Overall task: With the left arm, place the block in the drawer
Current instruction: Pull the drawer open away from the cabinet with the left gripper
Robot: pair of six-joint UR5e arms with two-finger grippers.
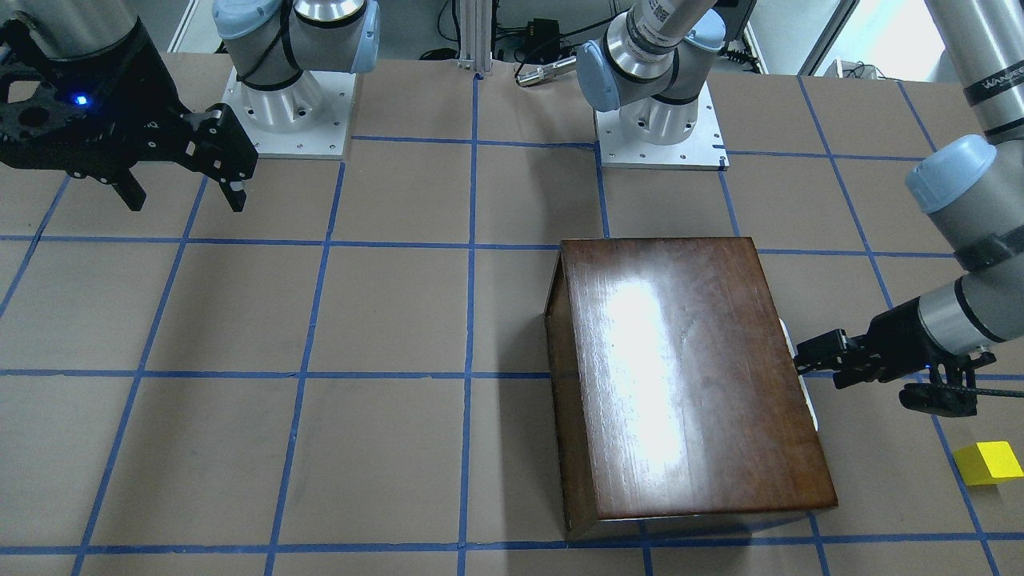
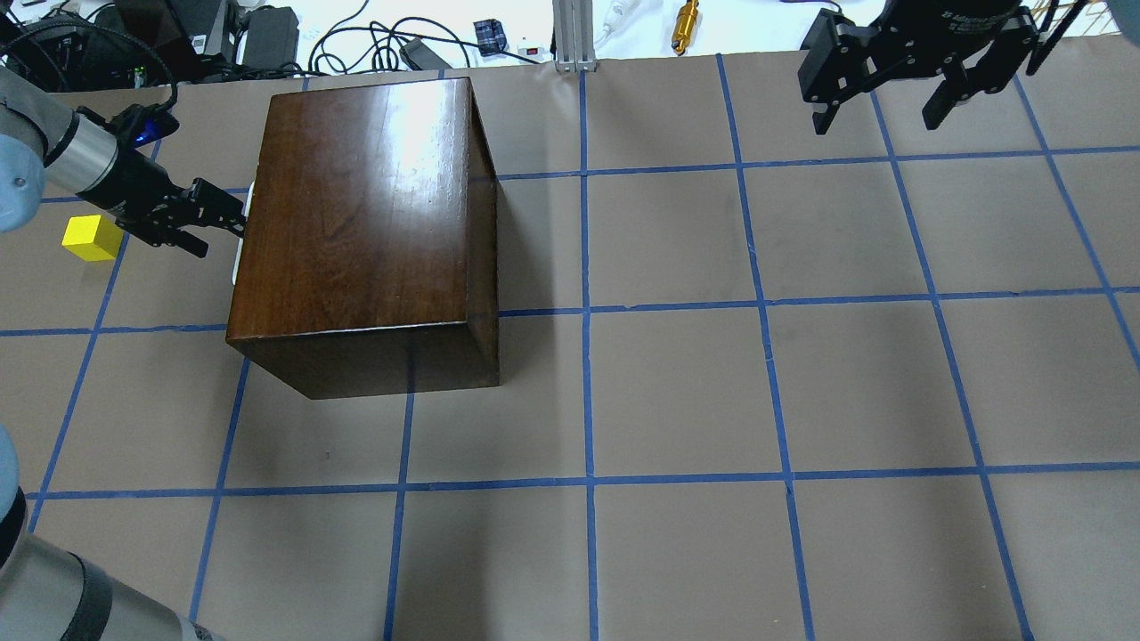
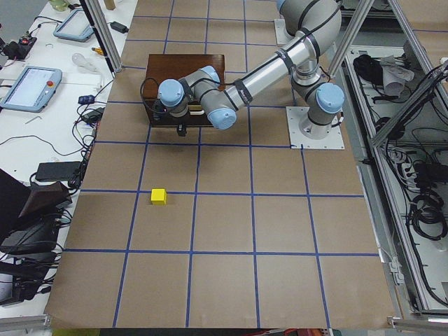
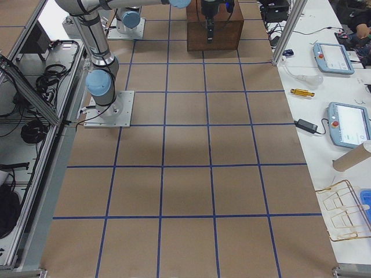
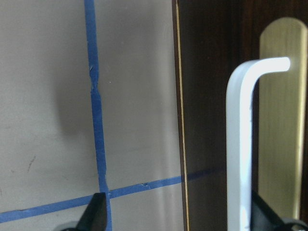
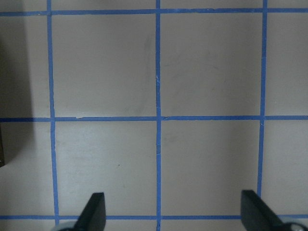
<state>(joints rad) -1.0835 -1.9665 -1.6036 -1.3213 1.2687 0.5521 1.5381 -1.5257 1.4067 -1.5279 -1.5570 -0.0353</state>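
The yellow block lies on the table by the left arm's side, also in the overhead view and the left view. The glossy dark-brown box has its drawer shut. The drawer's dark front carries a white handle on a brass plate. My left gripper is open at that front, with the handle between its fingers, close to one fingertip. My right gripper is open and empty, raised over the far side of the table.
The table is brown paper with a blue tape grid. The two arm bases stand at the robot's edge. Cables and small tools lie past the table's far edge, and teach pendants sit on side benches.
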